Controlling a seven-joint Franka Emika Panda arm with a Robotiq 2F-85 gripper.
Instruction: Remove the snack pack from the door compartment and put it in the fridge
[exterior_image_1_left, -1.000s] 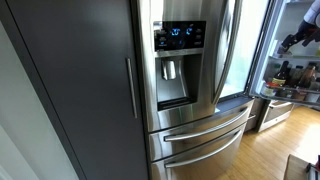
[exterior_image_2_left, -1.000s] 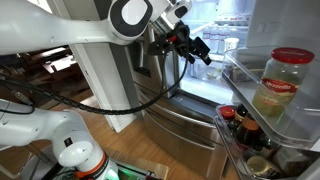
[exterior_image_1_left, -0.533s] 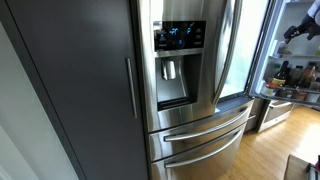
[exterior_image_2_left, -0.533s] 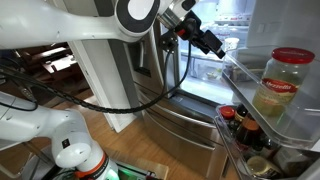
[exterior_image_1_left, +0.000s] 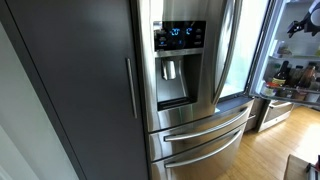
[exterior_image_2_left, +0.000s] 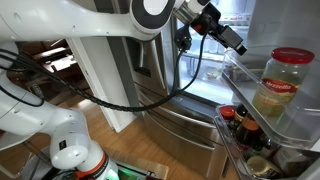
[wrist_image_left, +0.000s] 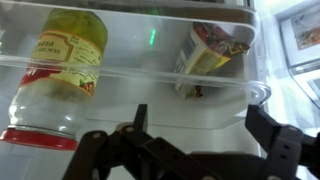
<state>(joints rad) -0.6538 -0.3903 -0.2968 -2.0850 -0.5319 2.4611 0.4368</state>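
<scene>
— How do our jaws stand?
— Wide open, with nothing in them. In the wrist view our gripper (wrist_image_left: 195, 152) shows its two dark fingers (wrist_image_left: 285, 150) far apart, with bare space between them.
— And the snack pack?
— We see the snack pack (wrist_image_left: 212, 55) ahead of the jaws, a little toward the finger at the picture's right edge, and clear of both fingers. It is a yellow pouch with a red end. It sits tilted behind the clear wall of the door compartment (wrist_image_left: 140, 72).
— What else do we have in that compartment?
— A jar (wrist_image_left: 58, 70) with a red lid, ahead of the opposite finger and well apart from the pack.
— Where are we against the fridge?
— In an exterior view our gripper (exterior_image_2_left: 236, 42) hangs at the open side of the fridge (exterior_image_2_left: 190, 125), near the compartment's rim, with the jar (exterior_image_2_left: 275, 85) just beyond the jaws. Bottles (exterior_image_2_left: 232, 118) stand in a lower door shelf, well beneath the jaws. In an exterior view we also see the steel front (exterior_image_1_left: 200, 110) with its blue-lit dispenser panel (exterior_image_1_left: 180, 35) beside a dark grey cabinet (exterior_image_1_left: 70, 80), both far from the jaws.
</scene>
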